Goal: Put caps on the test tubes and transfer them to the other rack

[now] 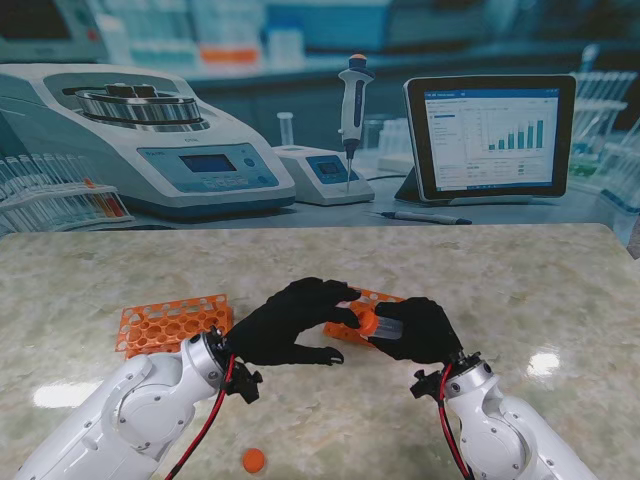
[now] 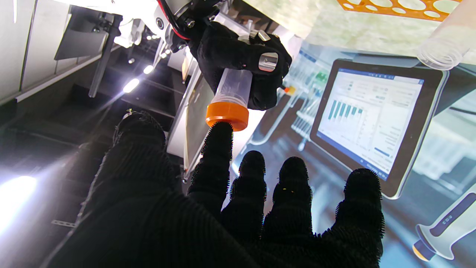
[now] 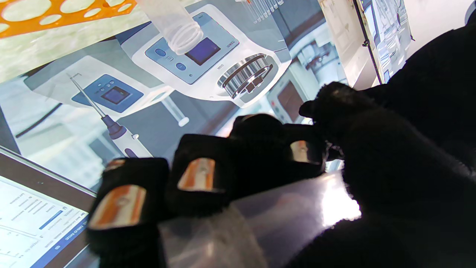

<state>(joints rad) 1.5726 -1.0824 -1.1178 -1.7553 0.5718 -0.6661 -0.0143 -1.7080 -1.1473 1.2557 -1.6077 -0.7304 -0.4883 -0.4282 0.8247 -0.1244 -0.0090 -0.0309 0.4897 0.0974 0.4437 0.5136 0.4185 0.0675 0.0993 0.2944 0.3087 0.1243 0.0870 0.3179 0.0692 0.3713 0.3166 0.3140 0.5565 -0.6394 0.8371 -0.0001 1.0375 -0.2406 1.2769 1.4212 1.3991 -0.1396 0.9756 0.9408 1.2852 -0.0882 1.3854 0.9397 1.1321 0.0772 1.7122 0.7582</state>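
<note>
- Our right hand (image 1: 418, 330) is closed around a clear test tube (image 2: 235, 86), holding it above the surface in front of the right-hand rack, with the capped end pointing toward the left hand.
- An orange cap (image 2: 227, 116) sits on the tube's mouth; we cannot tell whether it is fully seated.
- Our left hand (image 1: 285, 322) holds nothing, its fingers spread, and one fingertip (image 2: 220, 134) touches the cap's end face.
- We judge the capping step is in hand: the next move calls for a firm press or twist on the cap while the right hand keeps the tube steady.
- Just behind our hands lies one orange rack (image 1: 372, 300); the other rack (image 1: 170, 322) stands to the left.
- A spare cap (image 1: 254, 460) lies on the surface (image 1: 530, 290) nearer to us.
</note>
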